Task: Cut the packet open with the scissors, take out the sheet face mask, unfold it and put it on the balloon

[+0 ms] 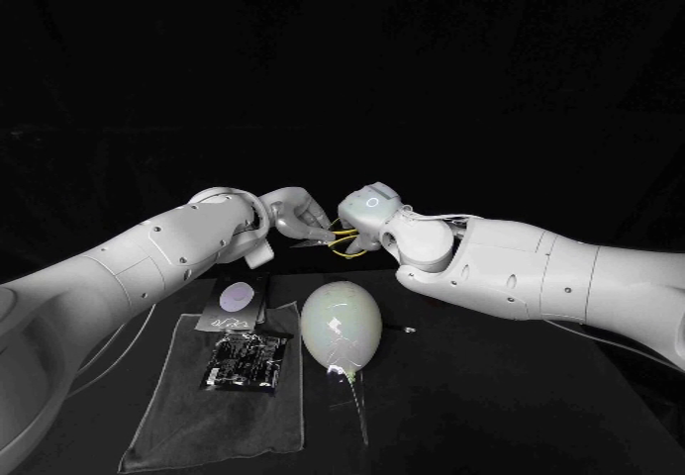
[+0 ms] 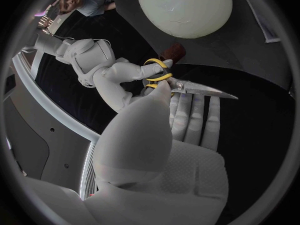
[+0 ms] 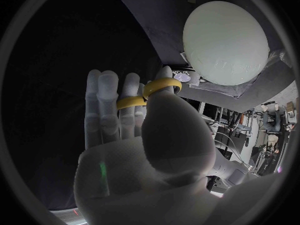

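1. Head camera: high, looking down; the balloon [image 1: 340, 327] lies nearer it than the fingers.
2. Left wrist camera: close behind the left hand [image 2: 164, 135], facing along its fingers.
3. Right wrist camera: likewise behind the right hand [image 3: 142, 152] (very near); all share the scissors [image 3: 153, 91] at the fingertips.

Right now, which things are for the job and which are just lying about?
For the job: yellow-handled steel scissors, dark flat packet, pale round balloon.
Just lying about: grey cloth mat, shiny dark object on it, unclear what.
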Robot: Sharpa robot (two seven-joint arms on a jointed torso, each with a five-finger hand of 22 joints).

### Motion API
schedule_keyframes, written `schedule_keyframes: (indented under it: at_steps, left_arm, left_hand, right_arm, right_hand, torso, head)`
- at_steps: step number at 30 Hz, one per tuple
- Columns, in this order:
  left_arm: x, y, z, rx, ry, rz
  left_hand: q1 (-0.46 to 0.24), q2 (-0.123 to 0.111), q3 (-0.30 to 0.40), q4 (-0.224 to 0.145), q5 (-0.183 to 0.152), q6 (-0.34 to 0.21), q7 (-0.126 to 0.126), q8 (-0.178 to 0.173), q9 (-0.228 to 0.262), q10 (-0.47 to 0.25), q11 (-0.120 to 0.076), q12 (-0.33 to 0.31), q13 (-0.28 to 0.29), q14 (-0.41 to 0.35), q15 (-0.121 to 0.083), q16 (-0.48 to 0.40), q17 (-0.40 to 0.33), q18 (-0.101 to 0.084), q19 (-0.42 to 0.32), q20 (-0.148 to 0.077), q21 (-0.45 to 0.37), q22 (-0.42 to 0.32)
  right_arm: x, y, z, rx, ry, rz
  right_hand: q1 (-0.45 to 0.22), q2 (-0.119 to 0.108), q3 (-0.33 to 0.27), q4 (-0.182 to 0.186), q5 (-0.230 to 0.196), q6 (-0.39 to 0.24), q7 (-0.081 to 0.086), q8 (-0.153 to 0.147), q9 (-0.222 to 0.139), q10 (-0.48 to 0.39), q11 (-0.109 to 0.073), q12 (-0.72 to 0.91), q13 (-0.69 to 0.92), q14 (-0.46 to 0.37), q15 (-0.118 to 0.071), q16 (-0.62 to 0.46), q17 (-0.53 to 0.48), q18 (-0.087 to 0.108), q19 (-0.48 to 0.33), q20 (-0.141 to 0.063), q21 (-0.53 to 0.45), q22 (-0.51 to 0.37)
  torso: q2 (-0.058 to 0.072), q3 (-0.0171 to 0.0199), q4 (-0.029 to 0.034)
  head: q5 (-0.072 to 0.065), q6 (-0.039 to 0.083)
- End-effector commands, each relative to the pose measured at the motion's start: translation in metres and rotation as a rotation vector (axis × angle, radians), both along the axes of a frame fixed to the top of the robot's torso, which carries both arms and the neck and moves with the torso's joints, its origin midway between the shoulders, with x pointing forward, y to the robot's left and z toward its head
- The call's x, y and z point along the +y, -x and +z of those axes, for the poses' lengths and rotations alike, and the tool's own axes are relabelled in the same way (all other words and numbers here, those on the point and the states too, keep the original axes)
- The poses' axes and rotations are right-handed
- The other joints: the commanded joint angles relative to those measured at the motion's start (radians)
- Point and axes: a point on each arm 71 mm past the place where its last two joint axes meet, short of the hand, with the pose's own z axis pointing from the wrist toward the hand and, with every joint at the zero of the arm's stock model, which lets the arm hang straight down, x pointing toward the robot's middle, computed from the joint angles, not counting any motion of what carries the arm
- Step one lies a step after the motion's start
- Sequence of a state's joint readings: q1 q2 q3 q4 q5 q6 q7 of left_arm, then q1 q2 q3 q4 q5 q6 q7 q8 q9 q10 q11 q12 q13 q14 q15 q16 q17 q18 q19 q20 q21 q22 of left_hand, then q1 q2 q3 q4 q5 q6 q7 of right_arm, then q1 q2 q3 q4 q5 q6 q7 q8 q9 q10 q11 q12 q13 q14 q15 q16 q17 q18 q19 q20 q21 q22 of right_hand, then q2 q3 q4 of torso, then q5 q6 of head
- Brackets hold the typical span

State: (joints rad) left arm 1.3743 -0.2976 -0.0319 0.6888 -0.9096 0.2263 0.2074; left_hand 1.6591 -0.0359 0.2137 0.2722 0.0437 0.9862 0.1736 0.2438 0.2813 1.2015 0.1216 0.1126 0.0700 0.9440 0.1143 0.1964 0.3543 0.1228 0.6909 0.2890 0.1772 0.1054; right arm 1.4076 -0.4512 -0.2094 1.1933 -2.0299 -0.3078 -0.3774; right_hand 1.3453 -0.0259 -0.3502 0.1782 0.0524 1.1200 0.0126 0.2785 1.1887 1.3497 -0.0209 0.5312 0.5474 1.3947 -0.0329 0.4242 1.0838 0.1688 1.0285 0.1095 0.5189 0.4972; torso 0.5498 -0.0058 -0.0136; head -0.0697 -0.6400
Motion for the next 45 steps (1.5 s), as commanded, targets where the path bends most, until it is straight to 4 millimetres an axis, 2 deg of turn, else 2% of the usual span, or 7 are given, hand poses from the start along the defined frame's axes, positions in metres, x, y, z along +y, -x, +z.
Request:
schedule_keyframes:
  at_steps: [1, 8, 15, 19, 29, 35, 45]
  left_arm:
    - [-0.0056, 0.0043, -0.0038, 0.053, -0.003, -0.054]
    - [-0.0061, 0.0049, -0.0046, 0.079, 0.01, -0.058]
    - [-0.0054, 0.0044, -0.0039, 0.099, 0.045, -0.043]
    - [-0.0048, 0.004, -0.0037, 0.109, 0.06, -0.031]
    - [-0.0035, 0.0034, -0.0039, 0.123, 0.073, -0.015]
    - [-0.0014, 0.0027, -0.0041, 0.131, 0.078, 0.0]
    - [0.0015, 0.0024, -0.0062, 0.154, 0.058, 0.025]
  left_hand:
    - [0.011, 0.001, 0.012, 0.0, 0.005, 0.015, -0.003, 0.015, 0.006, 0.014, -0.003, -0.005, -0.001, 0.013, -0.001, 0.007, 0.003, -0.003, 0.009, 0.001, 0.004, 0.0]
    - [0.02, -0.004, 0.045, -0.018, 0.005, 0.052, -0.019, 0.043, 0.025, 0.065, -0.022, 0.005, 0.004, 0.055, -0.018, 0.025, 0.019, 0.003, 0.031, 0.0, 0.014, 0.001]
    - [0.013, -0.01, 0.096, -0.045, 0.005, 0.055, -0.023, 0.072, 0.057, 0.104, -0.032, 0.009, 0.007, 0.091, -0.031, 0.032, 0.031, 0.011, 0.059, -0.001, 0.029, 0.005]
    - [0.0, -0.017, 0.122, -0.055, 0.005, 0.048, -0.023, 0.082, 0.073, 0.111, -0.033, 0.006, 0.006, 0.096, -0.033, 0.029, 0.034, 0.014, 0.064, -0.001, 0.031, 0.005]
    - [-0.044, -0.037, 0.204, -0.087, 0.005, 0.025, -0.021, 0.107, 0.117, 0.122, -0.032, -0.005, 0.007, 0.105, -0.033, 0.017, 0.043, 0.017, 0.067, -0.001, 0.035, 0.003]
    - [-0.073, -0.047, 0.243, -0.107, 0.005, 0.016, -0.02, 0.119, 0.14, 0.128, -0.032, -0.008, 0.008, 0.11, -0.034, 0.012, 0.05, 0.019, 0.069, -0.002, 0.037, 0.003]
    - [-0.103, -0.055, 0.283, -0.137, 0.005, 0.009, -0.019, 0.13, 0.163, 0.133, -0.032, -0.011, 0.011, 0.116, -0.035, 0.007, 0.058, 0.03, 0.088, -0.004, 0.053, 0.009]
  right_arm:
    - [-0.0044, -0.0033, 0.0059, -0.045, -0.002, -0.029]
    - [-0.0029, -0.0022, 0.0078, -0.064, -0.025, -0.012]
    - [-0.0021, -0.0007, 0.0084, -0.054, -0.056, 0.025]
    - [-0.0026, 0.0004, 0.0081, -0.04, -0.07, 0.044]
    - [-0.0038, 0.0008, 0.006, 0.02, -0.103, 0.065]
    - [-0.0063, 0.0008, 0.0058, 0.051, -0.136, 0.087]
    - [-0.0083, 0.004, 0.0108, 0.037, -0.22, 0.15]
  right_hand:
    - [0.317, 0.306, 0.003, 0.005, -0.002, 0.007, 0.002, -0.003, 0.002, 0.098, -0.024, 0.006, 0.002, -0.031, -0.04, -0.005, 0.001, -0.006, -0.004, 0.0, -0.005, 0.001]
    - [0.316, 0.3, 0.0, 0.024, -0.003, -0.002, 0.005, -0.012, 0.0, 0.089, -0.021, -0.011, -0.006, -0.04, -0.037, -0.017, -0.003, -0.005, -0.011, 0.006, -0.012, -0.001]
    - [0.355, 0.274, -0.048, 0.114, -0.004, -0.123, 0.061, -0.149, -0.089, -0.092, 0.045, -0.266, -0.157, -0.216, 0.03, -0.178, -0.093, -0.021, -0.113, 0.053, -0.119, -0.06]
    - [0.362, 0.26, -0.087, 0.115, -0.002, -0.164, 0.055, -0.218, -0.172, -0.161, 0.045, -0.394, -0.256, -0.218, 0.043, -0.222, -0.146, -0.011, -0.103, 0.067, -0.148, -0.081]
    - [0.379, 0.238, -0.105, 0.115, -0.001, -0.245, 0.032, -0.218, -0.302, -0.241, 0.022, -0.47, -0.37, -0.183, 0.036, -0.248, -0.203, 0.009, -0.057, 0.071, -0.152, -0.084]
    - [0.374, 0.215, -0.106, 0.113, -0.003, -0.256, 0.018, -0.217, -0.338, -0.263, 0.008, -0.47, -0.409, -0.185, 0.039, -0.259, -0.22, 0.009, -0.043, 0.068, -0.143, -0.075]
    - [0.406, 0.209, -0.085, 0.112, -0.001, -0.261, -0.002, -0.215, -0.4, -0.27, -0.01, -0.468, -0.478, -0.383, 0.094, -0.337, -0.265, -0.016, -0.143, 0.085, -0.197, -0.084]
  torso:
    - [0.0, 0.0001, 0.0001]
    - [-0.001, 0.0002, -0.0006]
    - [-0.001, 0.0002, -0.0005]
    - [0.0, 0.0002, -0.0002]
    - [0.0, 0.0, 0.0002]
    - [0.0, -0.0001, -0.0001]
    - [0.0, 0.0005, -0.0013]
  head:
    - [0.002, -0.001]
    - [0.004, -0.002]
    - [0.004, 0.0]
    - [0.005, 0.0]
    - [0.009, -0.001]
    - [0.009, 0.0]
    - [0.008, -0.001]
